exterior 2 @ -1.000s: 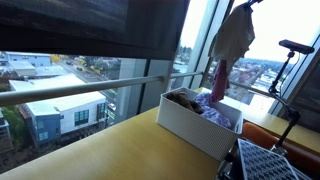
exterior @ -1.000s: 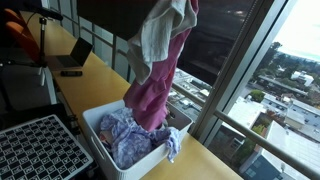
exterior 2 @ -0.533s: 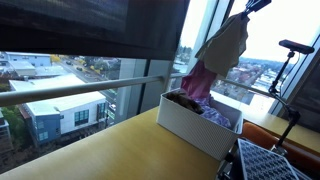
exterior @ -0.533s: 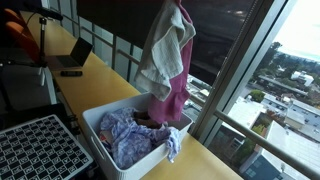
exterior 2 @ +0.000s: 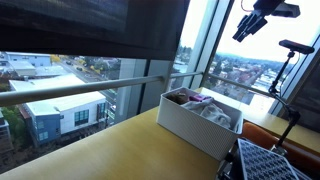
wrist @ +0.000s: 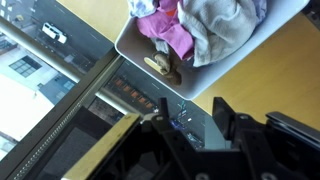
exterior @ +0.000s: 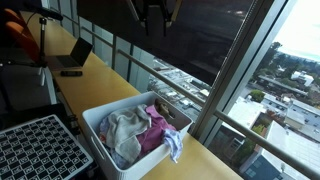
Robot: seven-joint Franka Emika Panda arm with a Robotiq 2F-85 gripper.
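Note:
My gripper (exterior: 158, 22) hangs high above the white bin (exterior: 95, 120), open and empty; it also shows in an exterior view (exterior 2: 247, 25) and in the wrist view (wrist: 195, 118). In the bin lie a pale grey cloth (exterior: 122, 129) and a pink cloth (exterior: 152, 131), with a bluish cloth (exterior: 172, 146) draped over its corner. The wrist view looks down on the bin (wrist: 135, 50), the grey cloth (wrist: 218, 22), the pink cloth (wrist: 165, 30) and a small brown object (wrist: 158, 66) on the bin floor.
The bin stands on a long wooden counter (exterior: 200, 160) along a window (exterior: 200, 40). A black-and-white patterned board (exterior: 35, 150) lies near the bin. A laptop (exterior: 73, 60) sits farther along the counter. A window rail (exterior 2: 90, 88) runs behind the bin.
The grey and pink cloths that hung from the gripper have dropped into the bin. The gripper has opened and stays high above it.

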